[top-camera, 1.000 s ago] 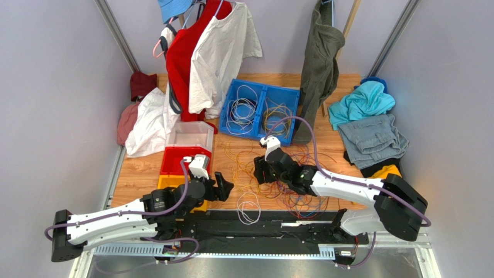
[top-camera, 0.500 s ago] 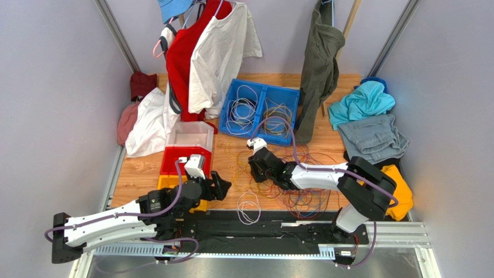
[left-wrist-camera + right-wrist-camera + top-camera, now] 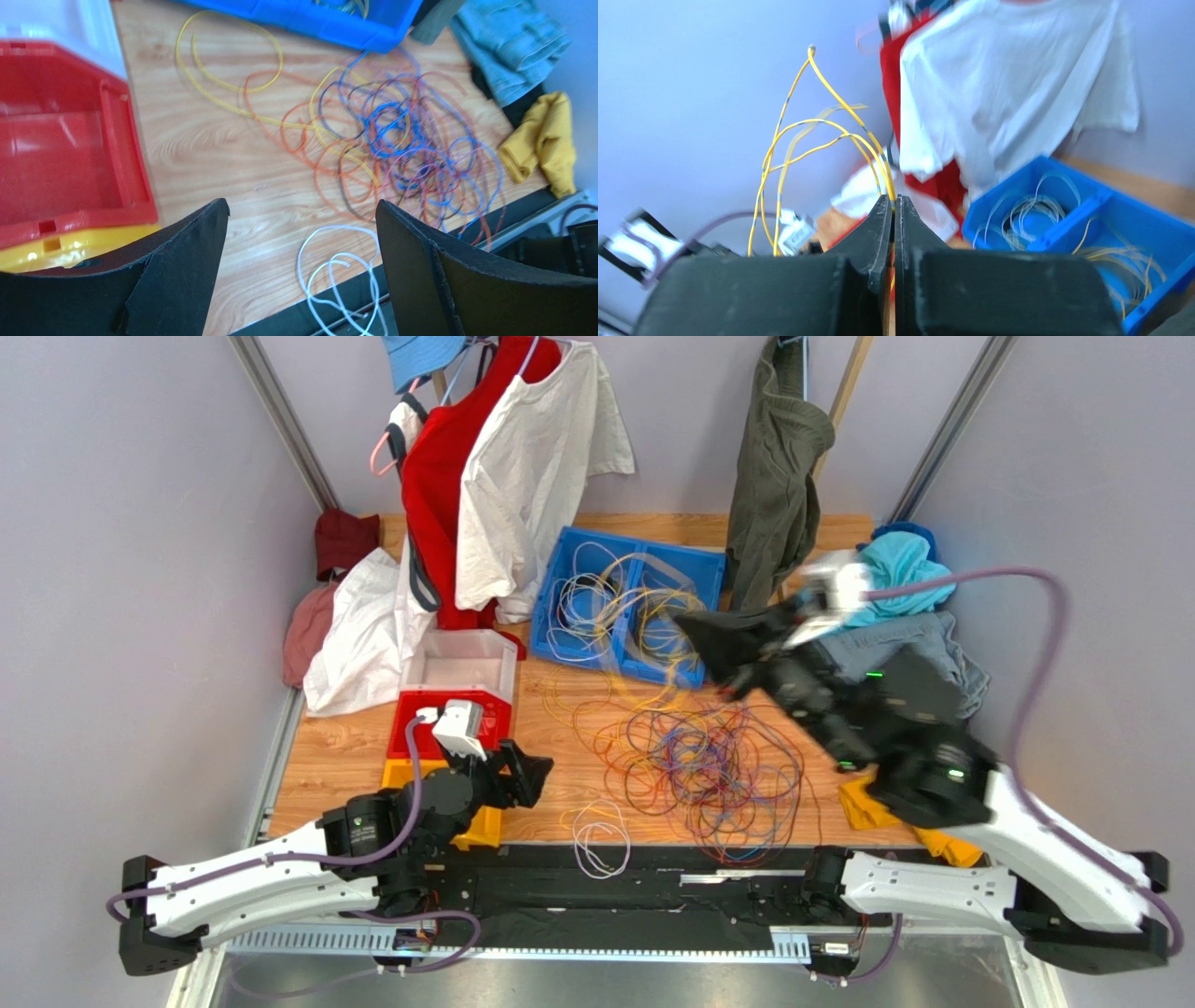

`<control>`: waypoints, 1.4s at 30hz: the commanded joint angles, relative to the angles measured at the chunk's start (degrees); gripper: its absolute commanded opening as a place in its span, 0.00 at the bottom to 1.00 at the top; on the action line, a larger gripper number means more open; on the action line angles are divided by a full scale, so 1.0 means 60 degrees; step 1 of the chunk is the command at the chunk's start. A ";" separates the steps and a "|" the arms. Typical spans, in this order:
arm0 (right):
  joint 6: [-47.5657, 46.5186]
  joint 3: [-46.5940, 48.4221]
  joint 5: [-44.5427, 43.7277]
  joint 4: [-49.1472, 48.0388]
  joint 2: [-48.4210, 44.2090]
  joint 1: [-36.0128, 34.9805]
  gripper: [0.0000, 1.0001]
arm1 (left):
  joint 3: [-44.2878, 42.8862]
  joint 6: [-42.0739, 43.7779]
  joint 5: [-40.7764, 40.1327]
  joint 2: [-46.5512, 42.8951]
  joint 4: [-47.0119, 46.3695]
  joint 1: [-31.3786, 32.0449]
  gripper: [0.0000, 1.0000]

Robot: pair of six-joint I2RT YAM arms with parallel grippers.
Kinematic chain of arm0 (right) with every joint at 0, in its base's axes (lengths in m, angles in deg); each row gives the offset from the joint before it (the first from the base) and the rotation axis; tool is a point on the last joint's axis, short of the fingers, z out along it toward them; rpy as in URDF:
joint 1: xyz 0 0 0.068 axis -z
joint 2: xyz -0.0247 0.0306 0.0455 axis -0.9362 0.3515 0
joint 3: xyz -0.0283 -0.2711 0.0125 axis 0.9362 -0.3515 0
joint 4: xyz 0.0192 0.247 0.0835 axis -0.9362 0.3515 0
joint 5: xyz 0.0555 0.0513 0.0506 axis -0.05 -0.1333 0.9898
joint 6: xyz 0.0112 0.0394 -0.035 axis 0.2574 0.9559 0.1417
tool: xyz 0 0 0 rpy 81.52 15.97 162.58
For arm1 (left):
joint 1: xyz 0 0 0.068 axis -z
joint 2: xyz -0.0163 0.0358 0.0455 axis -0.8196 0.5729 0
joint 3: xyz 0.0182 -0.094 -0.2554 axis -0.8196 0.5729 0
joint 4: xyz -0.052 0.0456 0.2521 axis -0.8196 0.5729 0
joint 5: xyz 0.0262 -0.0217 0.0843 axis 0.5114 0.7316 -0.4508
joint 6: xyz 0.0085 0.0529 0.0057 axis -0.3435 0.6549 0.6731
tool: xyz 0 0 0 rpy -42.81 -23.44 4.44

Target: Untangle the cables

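Note:
The cables lie as a tangle [image 3: 709,763] of orange, blue, purple and red strands on the wooden table, also seen in the left wrist view [image 3: 400,140]. My right gripper [image 3: 693,632] is raised above the blue bin, shut [image 3: 893,200] on a yellow cable [image 3: 781,150] whose loops hang from its tips. Low at the table's near left, my left gripper [image 3: 529,772] is open [image 3: 302,205] with nothing between its fingers. A loose white cable [image 3: 337,266] lies below it by the table's front edge. A yellow loop [image 3: 224,63] lies apart near the bin.
A blue two-part bin [image 3: 631,602] holds coiled white and yellow wires. Red [image 3: 428,728], white [image 3: 456,661] and yellow bins stand at the left. Shirts hang at the back [image 3: 526,448]; teal and denim clothes [image 3: 898,630] lie at the right.
The right gripper shut on a yellow cable in the tangle, then rose up and back to the right, drawing the cable with it. The left gripper drifted slightly left, still open.

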 commanded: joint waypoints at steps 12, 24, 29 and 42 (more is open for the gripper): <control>0.0479 -0.2288 -0.0782 0.1349 -0.1180 0.0014 0.00 | -0.0616 0.2703 0.1677 -0.0056 -0.3792 -0.0017 0.95; 0.1139 -0.3417 -0.0328 0.1041 -0.1517 0.0014 0.00 | -0.0059 0.3290 0.2967 0.0396 -0.6198 -0.0017 0.94; 0.1198 -0.3461 -0.0182 0.0982 -0.1517 0.0014 0.00 | -0.0323 0.3042 0.3421 0.1450 -0.6679 -0.0017 0.92; 0.1388 -0.3505 0.0097 0.0895 -0.1473 0.0000 0.00 | -0.0279 0.2982 0.3656 0.2449 -0.7911 -0.0017 0.84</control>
